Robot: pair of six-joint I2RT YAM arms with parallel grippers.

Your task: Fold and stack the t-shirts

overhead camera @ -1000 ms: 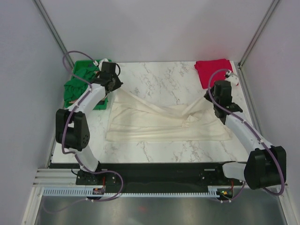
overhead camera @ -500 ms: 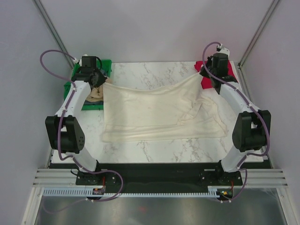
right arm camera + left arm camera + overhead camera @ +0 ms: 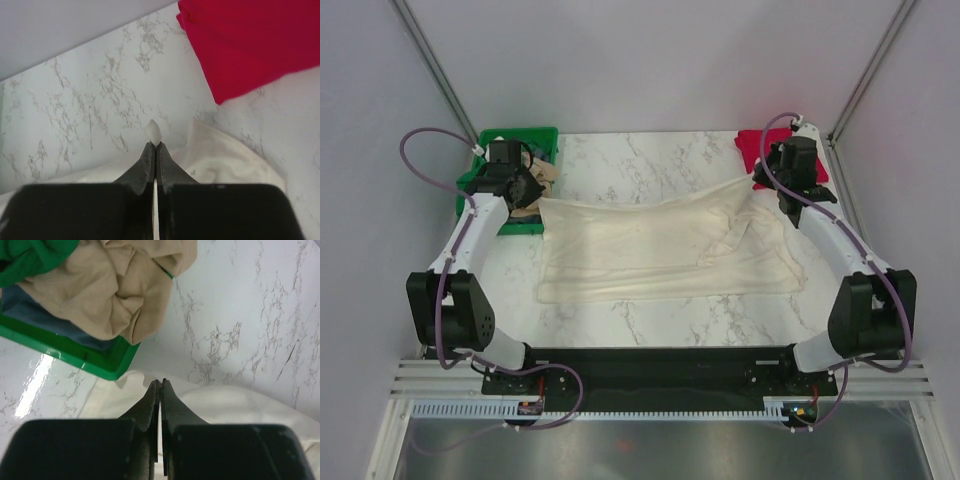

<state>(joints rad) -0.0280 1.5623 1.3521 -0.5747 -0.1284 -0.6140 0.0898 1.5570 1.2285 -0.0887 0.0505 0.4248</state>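
The big cream-white t-shirt (image 3: 660, 250) lies in the middle of the white marble table (image 3: 650, 160). Its long way runs side to side, from 9 o'clock to 3 o'clock. Its near edge rests flat on the table toward 6 o'clock. Its far edge is lifted at both ends and dips down in the middle like a hammock. The cloth is soft and thin, with wrinkles and a bunched fold toward 3 o'clock. The left gripper (image 3: 160, 385) has its two dark fingers pressed tight together, pinching the far corner at 10 o'clock. The right gripper (image 3: 154, 144) is pinched tight too, at 2 o'clock, and a small white tip of cloth pokes out past its fingers. A bright red t-shirt (image 3: 250, 45), smooth and folded flat, sits on the table at 1 o'clock, just beside the right gripper. A shiny green plastic crate (image 3: 75, 352) stands at 10 o'clock. In it lies a crumpled tan t-shirt (image 3: 110, 295), spilling over the rim, with a dark green t-shirt (image 3: 30, 257) next to it.
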